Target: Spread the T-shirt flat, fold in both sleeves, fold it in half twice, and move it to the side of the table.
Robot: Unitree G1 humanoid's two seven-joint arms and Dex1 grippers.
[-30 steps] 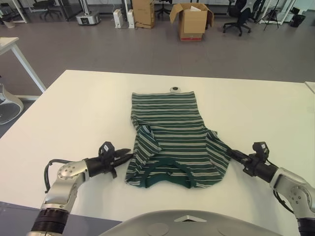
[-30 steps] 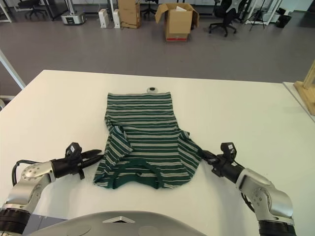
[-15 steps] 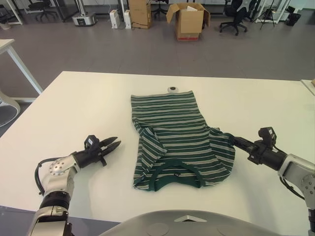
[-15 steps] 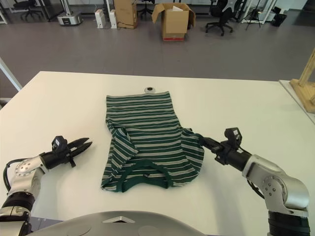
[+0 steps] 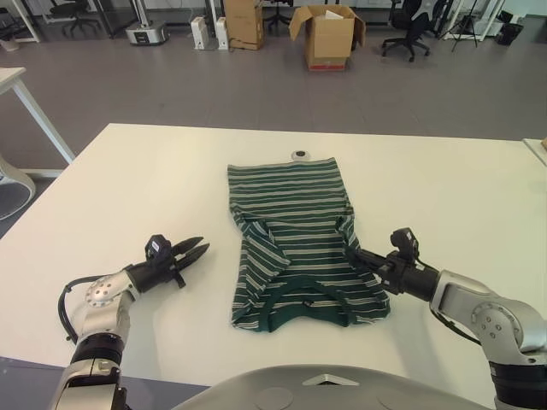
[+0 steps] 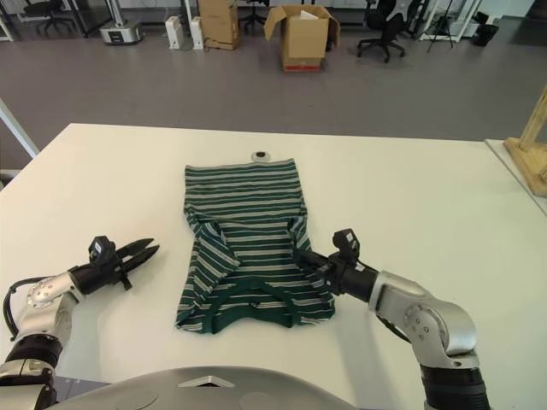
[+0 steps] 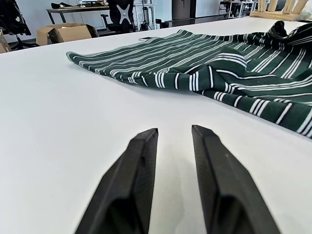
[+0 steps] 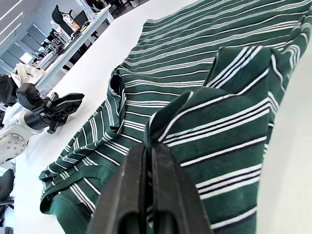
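A dark green T-shirt with white stripes [image 5: 295, 226] lies at the middle of a wide white table [image 5: 444, 184], its collar [image 5: 297, 305] toward the robot and its hem at the far end. The left sleeve [image 5: 255, 249] is folded in over the body, its edge a little rumpled.

The right gripper [image 5: 351, 253] reaches over the T-shirt's right side, its two black fingers pressed together on a fold of the right sleeve [image 8: 234, 97], which is lifted and drawn in over the striped body. In the right wrist view the cloth rises to a ridge just where the fingers [image 8: 163, 165] pinch it.

The left gripper [image 5: 203, 246] sits low over the table to the left of the T-shirt, apart from the cloth, its fingers parted and holding nothing; it points toward the folded left sleeve.

A small round grey disc [image 5: 300, 155] rests on the table, touching or just beside the middle of the far hem. Beyond the table, on the grey floor, stand an open brown cardboard box [image 5: 329, 36], black office chairs [image 5: 414, 21] and a second white table [image 5: 17, 81]. A pale wooden frame [image 6: 532, 145] stands off the table's right edge.
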